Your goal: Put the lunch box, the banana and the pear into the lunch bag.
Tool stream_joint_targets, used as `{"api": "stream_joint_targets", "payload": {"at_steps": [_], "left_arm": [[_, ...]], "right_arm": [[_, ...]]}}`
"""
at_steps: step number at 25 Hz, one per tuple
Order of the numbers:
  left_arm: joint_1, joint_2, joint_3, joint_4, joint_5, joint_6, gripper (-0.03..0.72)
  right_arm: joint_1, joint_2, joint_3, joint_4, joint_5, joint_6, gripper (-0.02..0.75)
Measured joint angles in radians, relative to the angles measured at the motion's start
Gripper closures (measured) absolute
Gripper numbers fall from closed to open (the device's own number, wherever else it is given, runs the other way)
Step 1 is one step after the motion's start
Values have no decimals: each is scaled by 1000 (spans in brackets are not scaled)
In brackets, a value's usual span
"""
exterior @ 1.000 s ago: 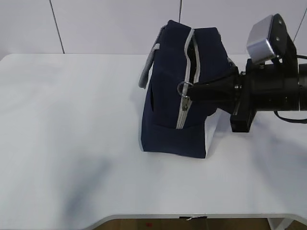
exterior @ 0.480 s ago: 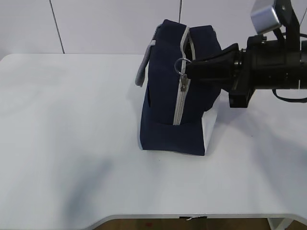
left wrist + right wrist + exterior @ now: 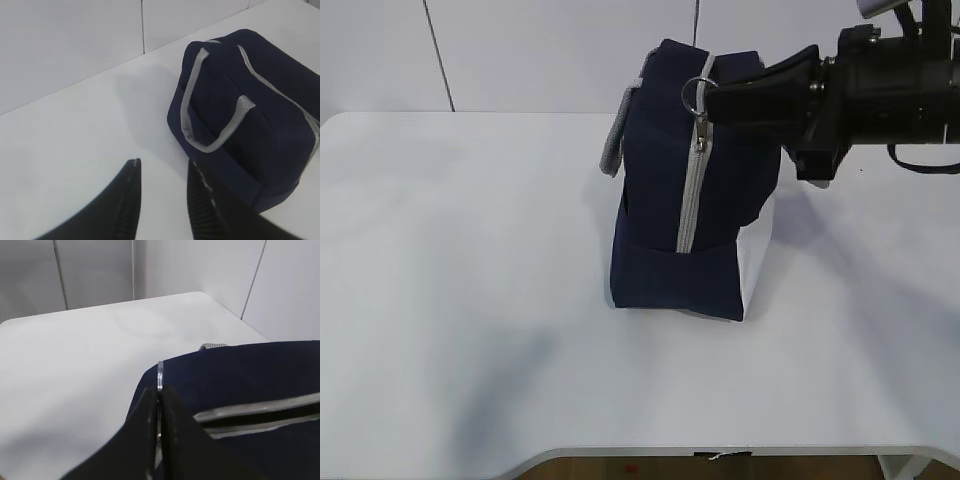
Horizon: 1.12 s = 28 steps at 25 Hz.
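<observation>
Lunch bag (image 3: 690,190) stands upright near the middle-right of the white table (image 3: 470,300), navy with white lower panels, grey zipper (image 3: 691,195) running up its near end and closed along most of that end. Right gripper (image 3: 712,100) reaches in from the right edge at the top of the bag, fingers pressed together on the ring pull (image 3: 696,96). Plenty of bare table to the left and in front of the bag; front table edge well clear, back wall close behind the bag. Right wrist view shows the thin metal ring (image 3: 159,376) pinched between the two closed fingers (image 3: 172,410), with the zipper track (image 3: 260,412) across the bag top (image 3: 240,370) slightly parted, dark inside; that gap is not visible from the exterior view. Left wrist view shows the bag (image 3: 240,115) from its left side, with the looped grey handle (image 3: 210,115) lying against the side panel. Left gripper (image 3: 162,192) hangs above bare table just beside the bag, fingers partly apart, nothing between them; this gripper is out of the exterior view.
</observation>
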Motion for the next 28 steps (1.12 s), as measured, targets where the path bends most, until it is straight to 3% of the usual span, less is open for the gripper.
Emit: {"api": "stream_joint_targets", "payload": {"at_steps": [7, 11, 21, 28], "left_arm": [[0, 31, 0, -35, 54, 0, 447], [0, 48, 24, -153, 70, 120, 447], [0, 48, 298, -864, -4, 818, 447], [0, 48, 455, -1206, -34, 1191, 447]], "right_arm": [[0, 0, -28, -2, -39, 0, 731], [0, 0, -30, 0, -53, 0, 731], [0, 0, -30, 3, -57, 3, 731], [0, 0, -30, 18, -57, 7, 731]]}}
